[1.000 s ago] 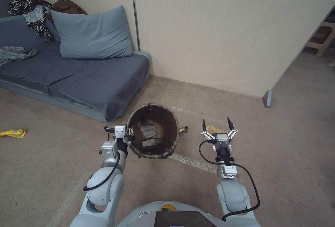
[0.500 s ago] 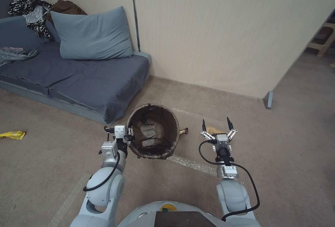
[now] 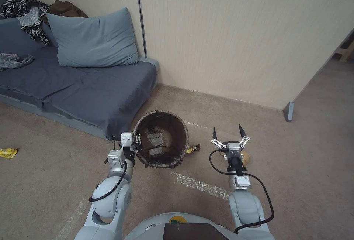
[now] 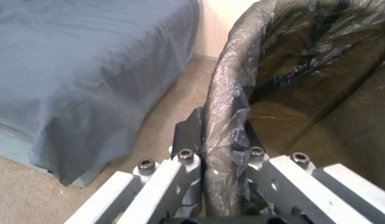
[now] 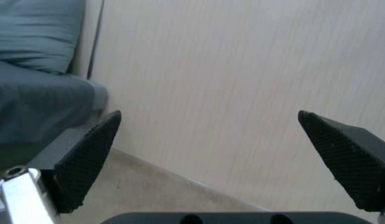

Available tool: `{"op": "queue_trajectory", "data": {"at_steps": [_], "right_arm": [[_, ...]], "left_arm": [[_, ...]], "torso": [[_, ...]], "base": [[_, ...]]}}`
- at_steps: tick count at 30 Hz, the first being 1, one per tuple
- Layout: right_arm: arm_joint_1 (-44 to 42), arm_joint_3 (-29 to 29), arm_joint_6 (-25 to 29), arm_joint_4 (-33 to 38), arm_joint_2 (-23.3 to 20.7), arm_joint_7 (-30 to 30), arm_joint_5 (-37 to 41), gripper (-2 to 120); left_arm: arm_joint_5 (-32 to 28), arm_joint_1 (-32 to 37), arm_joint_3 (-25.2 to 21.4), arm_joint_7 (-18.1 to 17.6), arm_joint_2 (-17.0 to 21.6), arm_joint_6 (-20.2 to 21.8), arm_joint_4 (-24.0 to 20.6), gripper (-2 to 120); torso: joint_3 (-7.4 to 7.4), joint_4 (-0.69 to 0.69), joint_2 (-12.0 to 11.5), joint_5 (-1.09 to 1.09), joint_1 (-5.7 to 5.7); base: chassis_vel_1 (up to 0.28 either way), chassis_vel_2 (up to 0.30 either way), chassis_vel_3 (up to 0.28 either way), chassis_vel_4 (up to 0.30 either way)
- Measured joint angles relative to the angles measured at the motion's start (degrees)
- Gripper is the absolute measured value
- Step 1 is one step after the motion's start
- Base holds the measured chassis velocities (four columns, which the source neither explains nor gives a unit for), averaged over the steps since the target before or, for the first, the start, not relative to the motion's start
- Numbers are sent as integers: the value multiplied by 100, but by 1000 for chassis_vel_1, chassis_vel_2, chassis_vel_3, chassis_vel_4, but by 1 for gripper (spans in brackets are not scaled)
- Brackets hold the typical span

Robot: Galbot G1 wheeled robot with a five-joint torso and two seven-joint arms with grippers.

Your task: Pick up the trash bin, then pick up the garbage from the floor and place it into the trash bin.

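Soft, even indoor light falls from above; the pale panelled wall (image 3: 228, 37) looks bright and flat, with no hard shadows. Straight lines bow toward my head view's edges. The dark brown crinkled plastic bag liner (image 4: 229, 102) shows dull glints near my left wrist. My black ridged right fingertips (image 5: 88, 155) look soft, close to the lens.
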Motion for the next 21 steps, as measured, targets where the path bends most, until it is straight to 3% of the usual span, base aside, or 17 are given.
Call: {"op": "queue_trajectory", "data": {"at_steps": [12,15,21], "right_arm": [[-7,2,267,-90,0,-146,-4,100],[218,56,-103,-150,-4,76,-97,100],[274,65,-219,-169,0,139,-130,100]], "left_arm": [[-5,-6,-4,14,1,-32,11,6],[-25,-15,-17,72,12,-90,-11,6],[-42,-20,-42,139,20,-160,-19,6]], "torso": [[-1,0,0,0,-1],[-1,3,0,0,-1],[-1,-1,0,-1,-1]], "base": [[0,0,0,0],[0,0,0,0],[0,0,0,0]]}}
